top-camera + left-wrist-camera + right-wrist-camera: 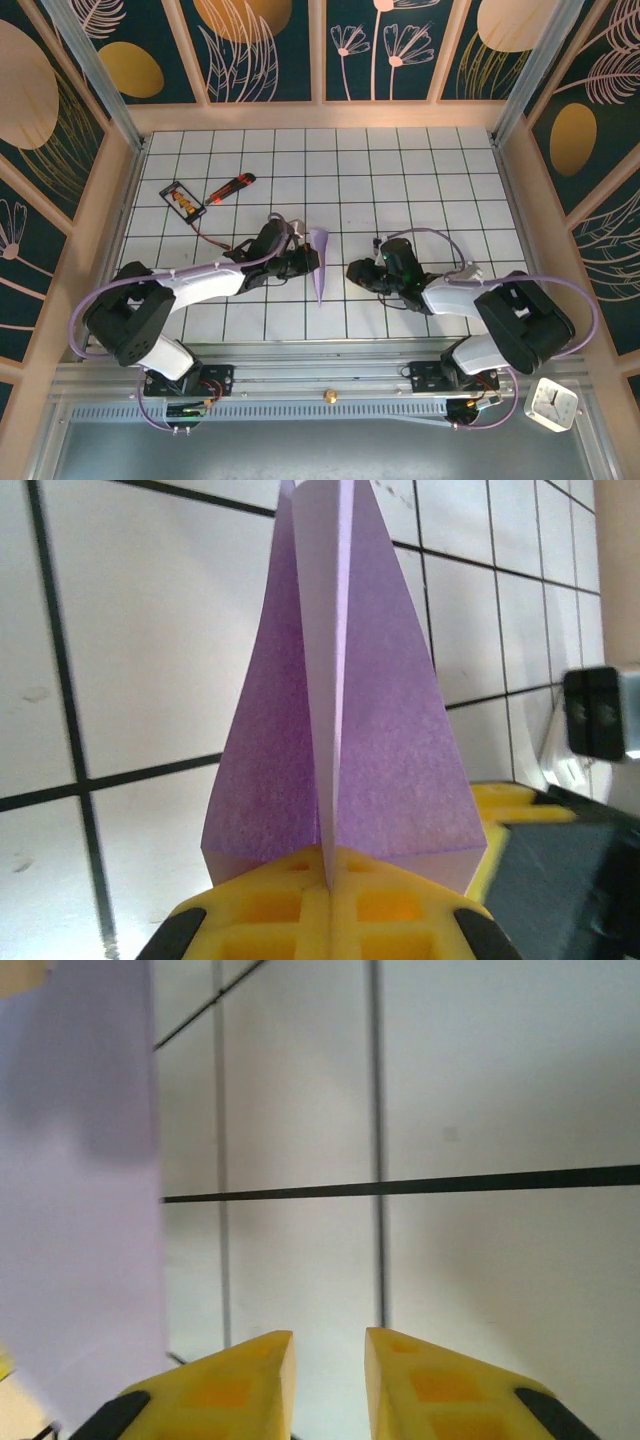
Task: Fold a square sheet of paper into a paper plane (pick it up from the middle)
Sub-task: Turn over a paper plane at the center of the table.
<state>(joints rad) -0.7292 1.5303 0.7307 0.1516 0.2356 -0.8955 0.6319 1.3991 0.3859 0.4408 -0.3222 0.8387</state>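
While left gripper (325, 905) pinches centre crease, pale purple paper plane (375, 750) looks slim, pointed; right gripper (328, 1350) slightly parted.

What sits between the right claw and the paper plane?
Nothing: just bare grid table separates the right claw from the paper plane, per the top view.

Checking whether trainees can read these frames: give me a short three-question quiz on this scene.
1. True or false: the right jaws are clamped on the pale purple folded paper plane.
2. What lies beside the small black-framed card? A) red-orange utility knife B) blue cup C) scissors
3. Which arm's jaws pinch the plane's centre fold?
Key: 1 false, they stand apart with nothing between them; 2 A; 3 left.
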